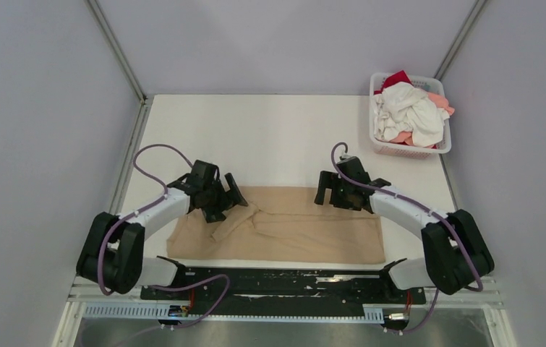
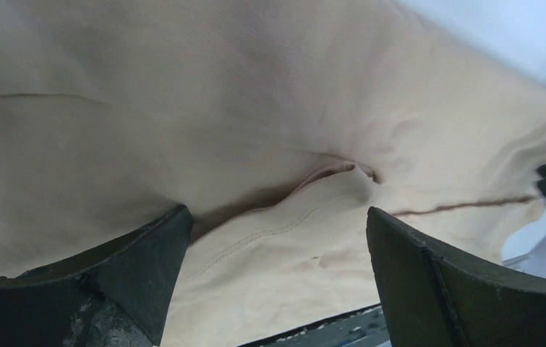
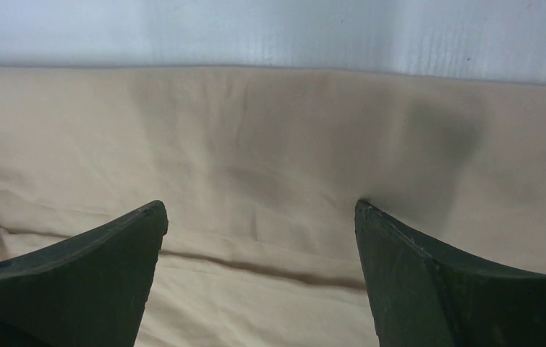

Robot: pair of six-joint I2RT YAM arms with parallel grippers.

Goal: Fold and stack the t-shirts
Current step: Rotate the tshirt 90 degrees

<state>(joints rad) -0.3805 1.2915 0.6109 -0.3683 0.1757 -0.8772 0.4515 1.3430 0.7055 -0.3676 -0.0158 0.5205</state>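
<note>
left fingers (image 2: 121,278) spread | right fingers (image 3: 432,282) spread | tan tee (image 1: 313,230): left part bunched, perhaps folded, partly hidden

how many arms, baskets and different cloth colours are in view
arms: 2, left arm and right arm
baskets: 1, white basket
cloth colours: 4, tan tee, white cloth, pink cloth, red cloth
total: 7

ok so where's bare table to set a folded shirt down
The table is bare across the far half, between the tan tee and the far edge, from the left edge to the basket. Crowded: the near strip under the tee, and the basket's far right corner.
</note>
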